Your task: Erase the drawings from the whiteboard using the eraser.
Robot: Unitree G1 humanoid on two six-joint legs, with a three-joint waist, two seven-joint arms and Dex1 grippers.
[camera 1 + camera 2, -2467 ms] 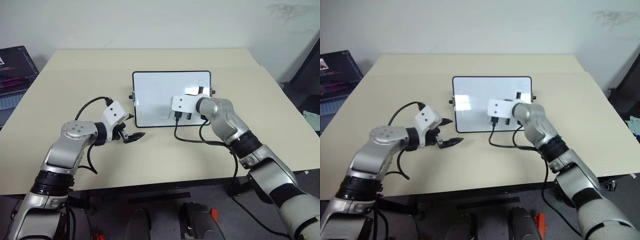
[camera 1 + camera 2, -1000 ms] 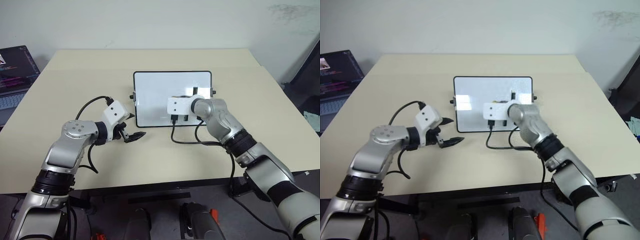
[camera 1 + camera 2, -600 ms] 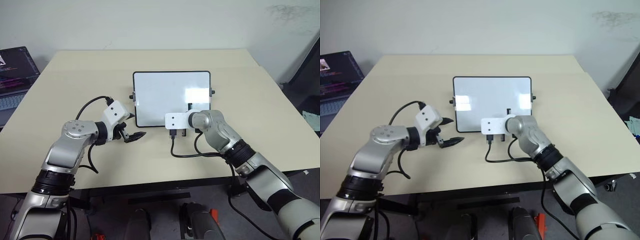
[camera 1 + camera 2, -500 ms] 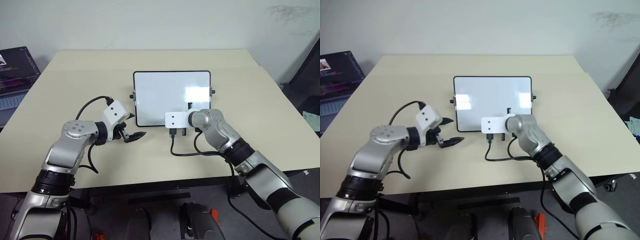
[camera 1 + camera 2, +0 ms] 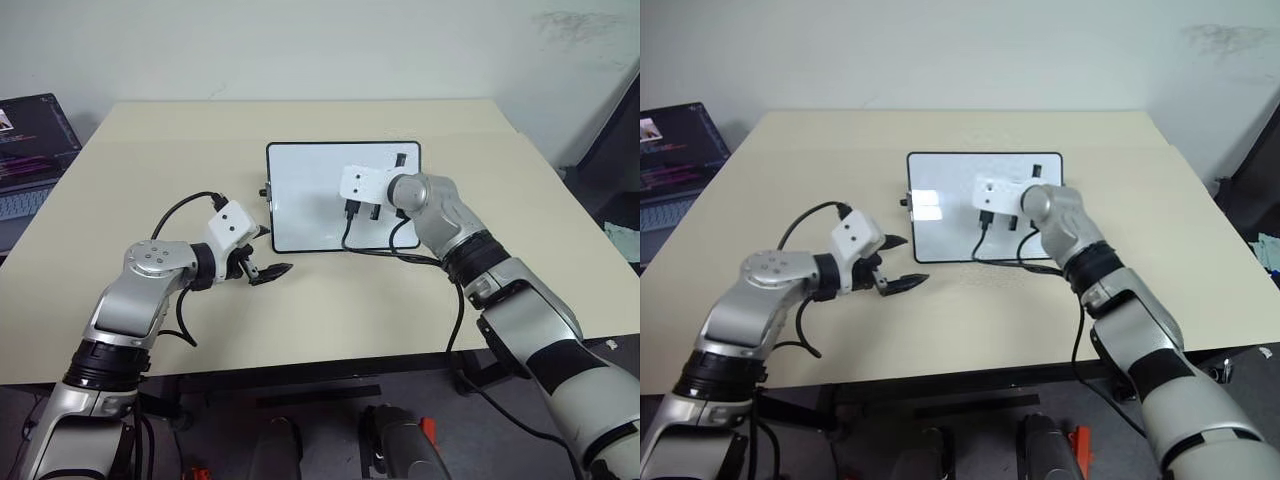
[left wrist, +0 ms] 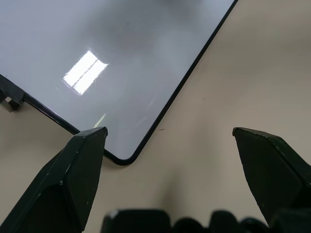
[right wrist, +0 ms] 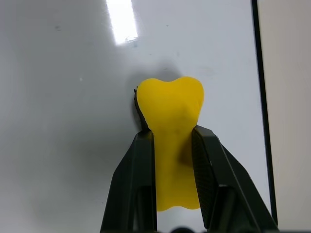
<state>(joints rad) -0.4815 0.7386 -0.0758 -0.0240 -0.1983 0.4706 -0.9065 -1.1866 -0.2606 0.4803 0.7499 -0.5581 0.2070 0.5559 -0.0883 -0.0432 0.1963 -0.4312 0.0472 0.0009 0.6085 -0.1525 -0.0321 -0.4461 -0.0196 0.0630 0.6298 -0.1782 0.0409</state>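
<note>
Your right gripper point(image 7: 169, 145) has slid up the board point(image 5: 300, 190) since half a second ago: it was down at the near edge and now it sits over the far right part. Your left gripper point(image 5: 262, 259) has not moved at all.

Look at the right wrist view. The two black fingers point(image 7: 141, 165) pinch the eraser point(image 7: 170, 126) tight at its middle, so it bulges out past the tips. The yellow block runs long the same way the fingers point, from 6 o'clock to 12 o'clock. It seems to rest on the white board, with a dark shadow close under it. The black frame runs by at 3 o'clock, near the block but not touching it.

You can see no blue drawings in any view. The white around the eraser looks clean. The arm hides some of the board in the head views, so marks could be under it.

The right arm reaches out long over the table point(image 5: 150, 150), with the wrist bent toward 10 o'clock. It is the near one for any more wiping.

The left gripper hangs with its fingers wide and holding nothing, just off the near left corner of the board. In its own view that corner lies at 11 o'clock from the fingers.
</note>
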